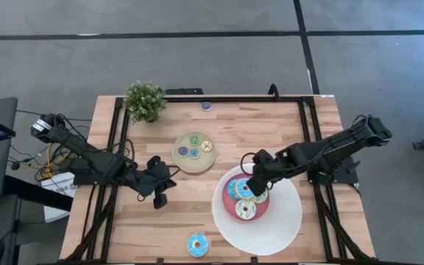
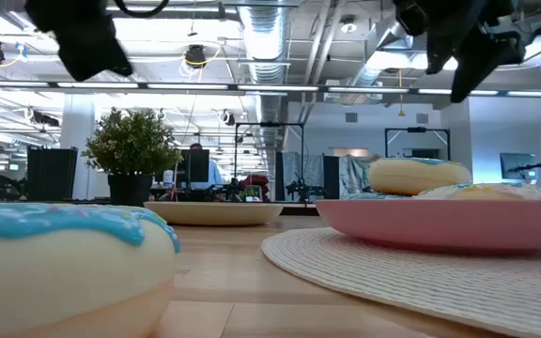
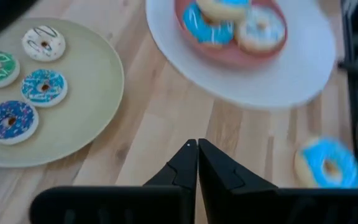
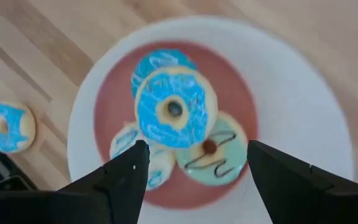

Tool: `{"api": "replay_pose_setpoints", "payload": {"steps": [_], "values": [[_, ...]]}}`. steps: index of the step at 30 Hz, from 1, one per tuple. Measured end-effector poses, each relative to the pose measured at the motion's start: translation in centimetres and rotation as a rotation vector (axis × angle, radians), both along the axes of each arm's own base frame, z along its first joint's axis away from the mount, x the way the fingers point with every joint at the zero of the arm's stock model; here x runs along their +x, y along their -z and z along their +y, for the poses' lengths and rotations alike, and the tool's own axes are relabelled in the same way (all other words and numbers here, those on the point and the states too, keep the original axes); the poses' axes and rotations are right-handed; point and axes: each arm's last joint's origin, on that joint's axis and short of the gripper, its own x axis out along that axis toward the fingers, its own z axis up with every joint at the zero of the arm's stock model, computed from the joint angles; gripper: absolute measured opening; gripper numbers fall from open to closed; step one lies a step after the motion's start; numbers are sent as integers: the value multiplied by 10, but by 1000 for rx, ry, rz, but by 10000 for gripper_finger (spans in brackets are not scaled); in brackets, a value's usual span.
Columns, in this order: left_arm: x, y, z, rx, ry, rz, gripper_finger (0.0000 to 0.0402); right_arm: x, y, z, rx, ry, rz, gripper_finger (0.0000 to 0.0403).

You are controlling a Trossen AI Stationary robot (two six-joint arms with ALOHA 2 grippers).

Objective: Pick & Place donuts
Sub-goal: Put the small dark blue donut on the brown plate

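Over the plate [image 1: 289,221], the right gripper [image 1: 258,184] is hovering wide open; the lone blue donut [image 1: 197,244] is probably lying nearer the clenched left gripper [image 1: 160,200].

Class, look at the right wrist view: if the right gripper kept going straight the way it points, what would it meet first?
Most likely the blue-iced ring donut stacked on top of the pile in the pink plate on the round white placemat. The open right gripper frames it, though the depth between them is unclear.
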Motion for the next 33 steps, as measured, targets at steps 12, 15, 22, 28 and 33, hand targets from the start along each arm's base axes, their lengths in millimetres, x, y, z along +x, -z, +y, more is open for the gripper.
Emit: {"api": "replay_pose_setpoints", "payload": {"steps": [12, 15, 22, 28, 33], "values": [[31, -20, 38, -134, -268, -278, 150, -70, -5, 0, -114, -149, -120, 260], [39, -28, 46, -60, -353, -396, 188, -97, 2, -8, -116, -173, -176, 260], [58, -35, 67, -5, -587, -569, 245, -141, 25, -30, -104, -147, -338, 260], [96, -31, 104, 9, -693, -460, 274, -156, 45, -43, -85, -95, -367, 260], [130, -30, 162, -10, -729, -223, 296, -162, 53, -51, -82, -36, -380, 260]]}}
